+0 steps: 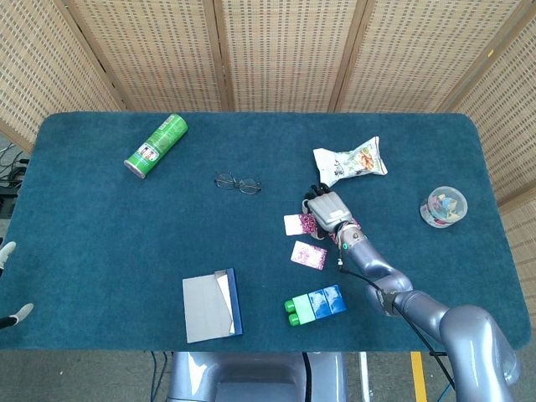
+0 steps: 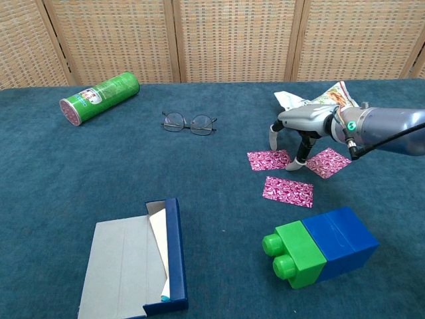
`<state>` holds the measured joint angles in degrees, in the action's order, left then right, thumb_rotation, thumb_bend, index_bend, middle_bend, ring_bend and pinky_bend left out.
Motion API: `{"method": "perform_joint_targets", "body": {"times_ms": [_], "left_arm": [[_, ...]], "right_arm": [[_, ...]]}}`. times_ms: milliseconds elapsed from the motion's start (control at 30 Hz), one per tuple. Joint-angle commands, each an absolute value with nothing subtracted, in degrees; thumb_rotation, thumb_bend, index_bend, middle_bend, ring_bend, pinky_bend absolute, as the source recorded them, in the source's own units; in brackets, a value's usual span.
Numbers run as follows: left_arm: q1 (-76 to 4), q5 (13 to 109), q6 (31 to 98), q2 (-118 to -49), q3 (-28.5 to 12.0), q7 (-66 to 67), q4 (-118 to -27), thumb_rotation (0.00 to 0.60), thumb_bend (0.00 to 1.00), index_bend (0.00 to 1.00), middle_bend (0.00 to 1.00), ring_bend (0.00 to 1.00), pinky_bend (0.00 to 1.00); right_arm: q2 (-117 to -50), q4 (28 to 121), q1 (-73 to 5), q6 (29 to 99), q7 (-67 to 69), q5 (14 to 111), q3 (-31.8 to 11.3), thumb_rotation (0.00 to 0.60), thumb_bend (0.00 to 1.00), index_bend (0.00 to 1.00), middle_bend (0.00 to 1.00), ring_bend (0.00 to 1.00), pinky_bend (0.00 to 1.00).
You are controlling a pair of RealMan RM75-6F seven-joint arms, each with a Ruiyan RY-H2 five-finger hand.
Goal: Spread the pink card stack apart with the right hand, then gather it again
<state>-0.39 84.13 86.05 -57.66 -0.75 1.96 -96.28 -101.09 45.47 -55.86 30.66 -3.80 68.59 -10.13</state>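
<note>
Three pink patterned cards lie spread apart on the blue cloth: a left card (image 2: 268,159), a right card (image 2: 328,162) and a nearer card (image 2: 287,191). My right hand (image 2: 302,126) hovers over the gap between the left and right cards, fingers apart and pointing down. One fingertip (image 2: 293,163) touches down at the left card's right edge. It holds nothing. In the head view the right hand (image 1: 325,208) covers part of the cards, with one card (image 1: 293,224) to its left and another (image 1: 308,255) below it. Only pale fingertips of my left hand (image 1: 7,251) show, off the table's left edge and spread apart.
A green-and-blue toy block (image 2: 320,245) sits just in front of the cards. A snack bag (image 2: 319,98) lies behind the hand. Glasses (image 2: 189,123), a green can (image 2: 99,97), an open blue-edged box (image 2: 136,259) and a small plastic tub (image 1: 444,206) are farther off.
</note>
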Motion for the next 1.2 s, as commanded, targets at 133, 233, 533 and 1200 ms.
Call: {"method": "perform_joint_targets", "body": {"times_ms": [133, 233, 533, 1200], "left_arm": [[-0.4, 84.1, 86.0, -57.7, -0.7, 1.9, -96.2, 0.600, 0.12, 0.00, 0.00, 0.00, 0.00], [-0.4, 84.0, 85.9, -57.7, -0.8, 1.9, -96.1, 0.600, 0.12, 0.00, 0.00, 0.00, 0.00], [-0.4, 84.0, 85.9, -57.9, -0.7, 1.8, -95.9, 0.600, 0.12, 0.00, 0.00, 0.00, 0.00], [-0.3, 84.3, 86.3, -57.7, -0.7, 1.7, -96.0, 0.600, 0.12, 0.00, 0.00, 0.00, 0.00]], "right_arm": [[-101.4, 44.8, -55.9, 30.4, -3.8, 68.5, -10.1, 0.600, 0.29, 0.38, 0.20, 0.00, 0.00], [-101.6, 44.5, -55.9, 30.3, -3.7, 68.5, -10.2, 0.600, 0.33, 0.41, 0.20, 0.00, 0.00], [-101.5, 44.4, -55.8, 30.6, -3.2, 68.8, -10.3, 0.600, 0.36, 0.43, 0.21, 0.00, 0.00], [-94.7, 51.9, -53.7, 33.5, -1.4, 70.2, -10.3, 0.600, 0.38, 0.44, 0.21, 0.00, 0.00]]}}
